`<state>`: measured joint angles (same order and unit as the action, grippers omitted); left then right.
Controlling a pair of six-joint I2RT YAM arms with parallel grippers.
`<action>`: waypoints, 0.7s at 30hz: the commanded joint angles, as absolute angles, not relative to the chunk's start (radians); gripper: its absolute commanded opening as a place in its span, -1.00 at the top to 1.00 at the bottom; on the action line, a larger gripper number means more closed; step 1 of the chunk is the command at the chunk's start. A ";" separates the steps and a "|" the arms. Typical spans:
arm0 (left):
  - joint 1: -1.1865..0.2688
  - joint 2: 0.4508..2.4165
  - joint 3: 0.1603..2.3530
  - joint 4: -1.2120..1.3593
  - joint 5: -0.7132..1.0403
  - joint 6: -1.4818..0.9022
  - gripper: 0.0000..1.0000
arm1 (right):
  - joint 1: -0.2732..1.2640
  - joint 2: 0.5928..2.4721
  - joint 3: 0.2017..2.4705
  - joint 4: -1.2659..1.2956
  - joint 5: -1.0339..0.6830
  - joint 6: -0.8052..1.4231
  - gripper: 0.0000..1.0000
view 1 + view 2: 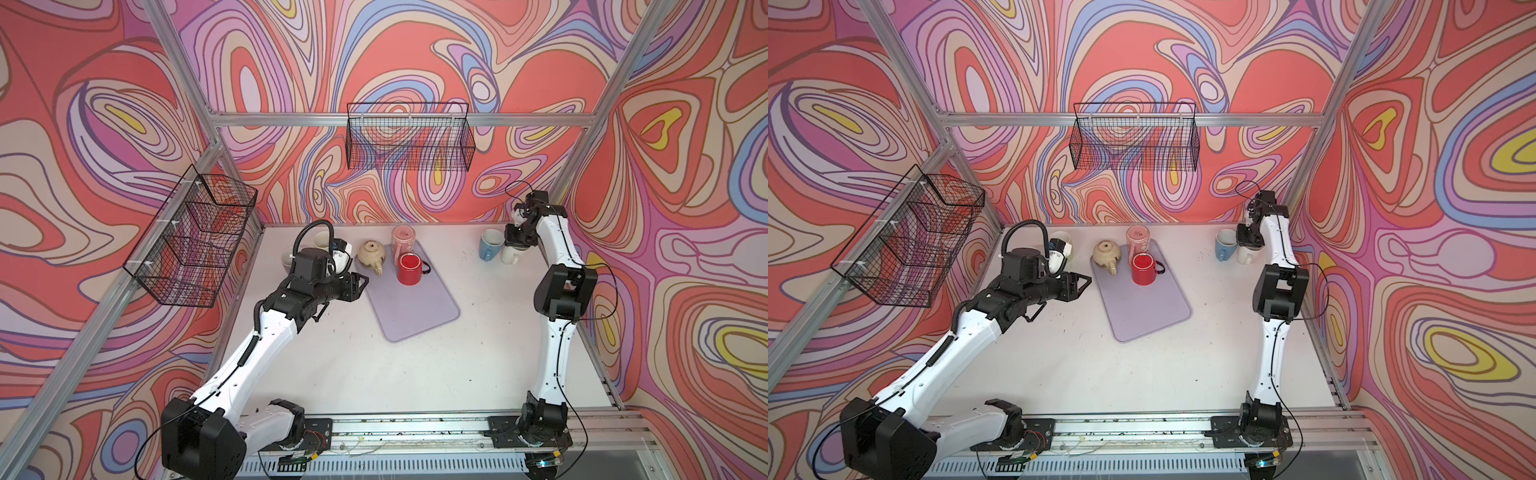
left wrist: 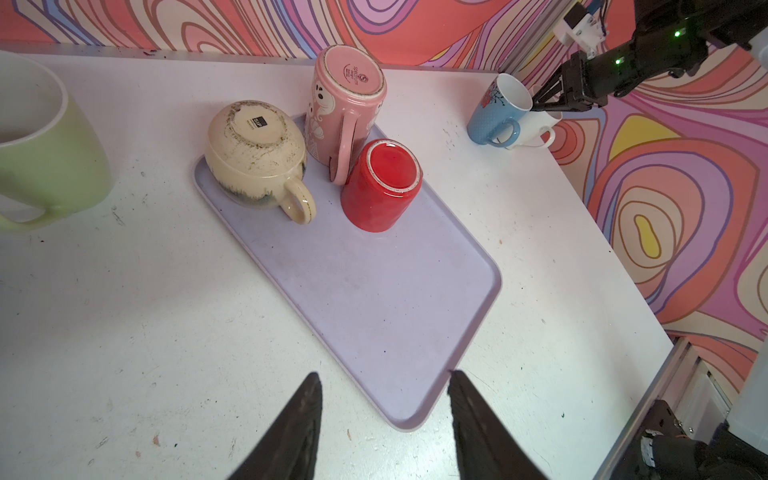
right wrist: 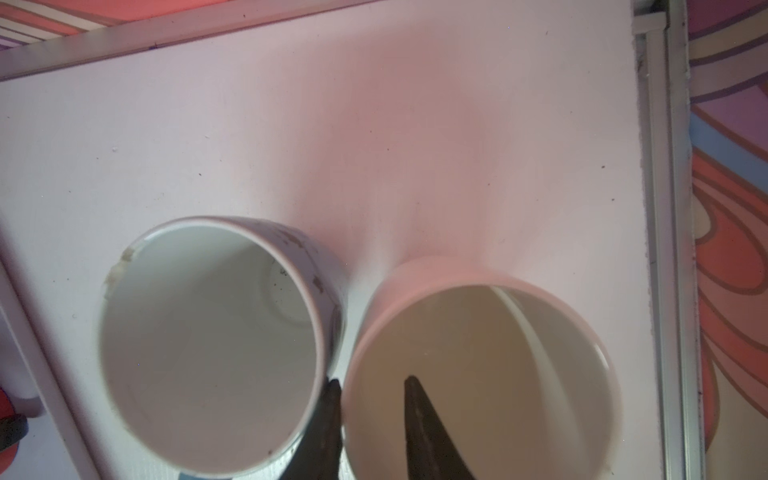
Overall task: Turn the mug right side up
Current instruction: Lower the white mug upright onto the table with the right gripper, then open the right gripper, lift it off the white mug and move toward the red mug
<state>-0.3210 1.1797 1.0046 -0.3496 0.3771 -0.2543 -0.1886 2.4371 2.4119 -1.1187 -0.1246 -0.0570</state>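
The right gripper [image 3: 372,379] stands slightly open astride the rim of the white mug [image 3: 478,365], one finger inside and one in the narrow gap beside the blue mug [image 3: 208,332]. The finger spread looks wider than the wall, so this reads as a release, not a grip. The white mug sits mouth-up at the far right of the counter [image 1: 415,365], just beside the upright blue one, so it seems righted. Whether either finger touches the wall I cannot tell, and its handle is cut off here. The left gripper [image 2: 384,399] hangs open and empty above the near corner of the lilac tray [image 2: 374,311], probably waiting. At the tray's far end the red mug [image 2: 384,183], pink mug [image 2: 345,104] and beige mug [image 2: 253,153] stand upside down. The red mug's handle is hidden from this wrist.
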 commanded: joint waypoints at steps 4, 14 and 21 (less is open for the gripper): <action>-0.324 1.166 1.038 -0.371 0.383 -0.233 -0.04 | -0.192 2.423 2.435 -1.130 -0.121 -0.040 0.46; -0.328 1.148 1.039 -0.371 0.376 -0.231 -0.04 | -0.192 2.366 2.438 -1.135 -0.151 -0.026 0.43; -0.328 1.140 1.039 -0.370 0.375 -0.230 -0.04 | -0.192 2.327 2.437 -1.143 -0.179 -0.014 0.43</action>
